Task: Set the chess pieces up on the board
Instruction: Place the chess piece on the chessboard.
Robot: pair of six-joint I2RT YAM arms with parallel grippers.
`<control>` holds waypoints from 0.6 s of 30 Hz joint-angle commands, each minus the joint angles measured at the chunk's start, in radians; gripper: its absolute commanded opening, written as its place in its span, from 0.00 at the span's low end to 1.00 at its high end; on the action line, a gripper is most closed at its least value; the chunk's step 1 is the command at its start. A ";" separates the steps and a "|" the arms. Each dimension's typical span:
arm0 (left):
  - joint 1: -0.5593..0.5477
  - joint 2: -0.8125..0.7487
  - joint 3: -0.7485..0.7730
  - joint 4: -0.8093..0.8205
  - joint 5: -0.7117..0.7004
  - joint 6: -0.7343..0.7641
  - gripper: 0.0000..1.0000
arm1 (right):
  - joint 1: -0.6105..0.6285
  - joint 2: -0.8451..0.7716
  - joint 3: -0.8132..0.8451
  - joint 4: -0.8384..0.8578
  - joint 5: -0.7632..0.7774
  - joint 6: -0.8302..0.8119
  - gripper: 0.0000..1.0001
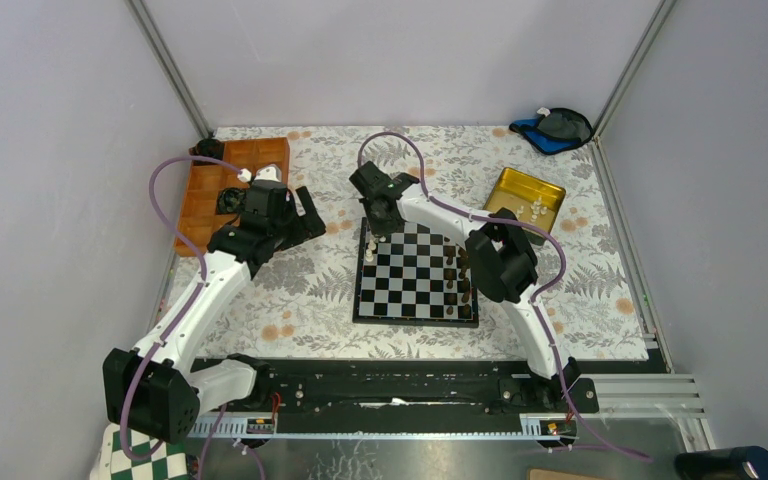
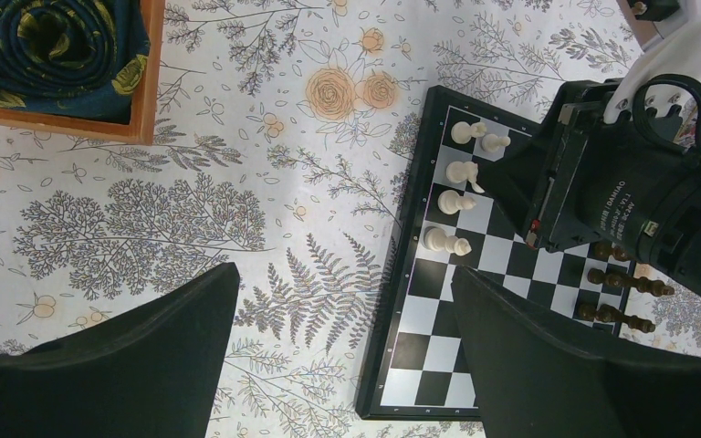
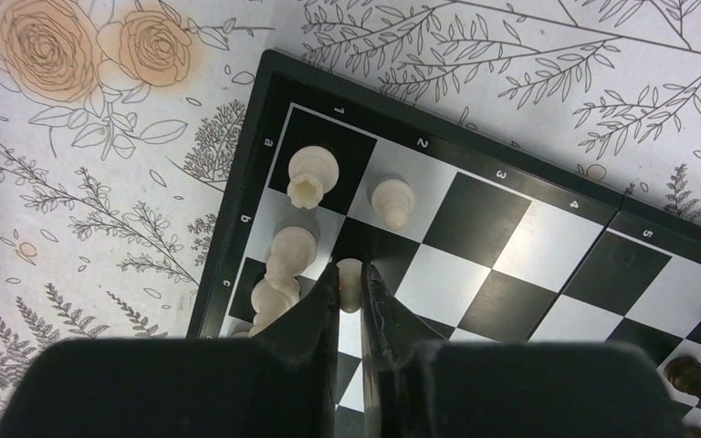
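The black-framed chessboard point(image 1: 417, 274) lies mid-table. Several cream pieces stand in its far left corner point(image 1: 370, 245); in the left wrist view they line the board's left column point(image 2: 445, 203). My right gripper point(image 3: 350, 281) is shut on a small cream pawn point(image 3: 350, 283), held over the board's second column just in front of a rook point(image 3: 313, 176) and another pawn point(image 3: 393, 201). My left gripper point(image 2: 342, 301) is open and empty, above the cloth left of the board point(image 2: 420, 356). Dark brown pieces point(image 1: 457, 272) stand along the board's right side.
A gold tin point(image 1: 527, 203) holding more cream pieces sits at the back right. An orange wooden tray point(image 1: 222, 185) with a rolled dark cloth point(image 2: 55, 50) sits at the back left. A blue-black object point(image 1: 555, 128) lies in the far right corner.
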 commanded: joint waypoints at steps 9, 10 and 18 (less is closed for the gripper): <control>-0.005 -0.003 0.012 0.018 -0.009 0.018 0.94 | 0.007 -0.009 -0.009 -0.001 0.035 0.003 0.00; -0.005 -0.003 0.011 0.019 -0.009 0.019 0.94 | 0.007 -0.008 -0.009 0.001 0.036 0.003 0.00; -0.004 -0.002 0.008 0.018 -0.006 0.018 0.94 | 0.005 0.000 -0.006 0.009 0.040 0.000 0.00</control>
